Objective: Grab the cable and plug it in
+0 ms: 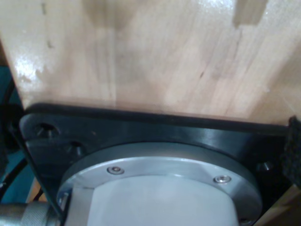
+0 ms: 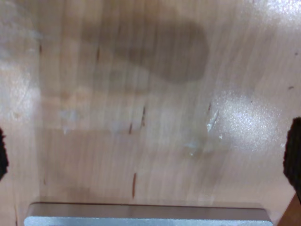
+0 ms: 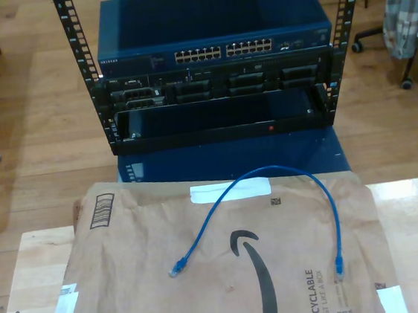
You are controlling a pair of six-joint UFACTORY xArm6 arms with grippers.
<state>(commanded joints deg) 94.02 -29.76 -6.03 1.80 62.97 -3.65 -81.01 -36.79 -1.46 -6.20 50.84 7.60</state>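
While nothing is gripped yet, the cable (image 3: 271, 174) lies loose in an arch on the brown paper mailer (image 3: 131, 269), both plugs pointing toward the camera, the bend toward the network switch (image 3: 215, 36), handy for pickup. Both wrist views give bare wooden tabletop (image 2: 150, 117); my grippers are spread.

The cable (image 3: 271, 174) is bright blue with clear plugs, lying on a brown paper mailer (image 3: 153, 267) printed with a black arrow mark, black lettering and a white label. The network switch (image 3: 211, 33) is dark blue; the rack frame (image 3: 69, 36) is black. The table (image 3: 34, 272) is pale wood grain.
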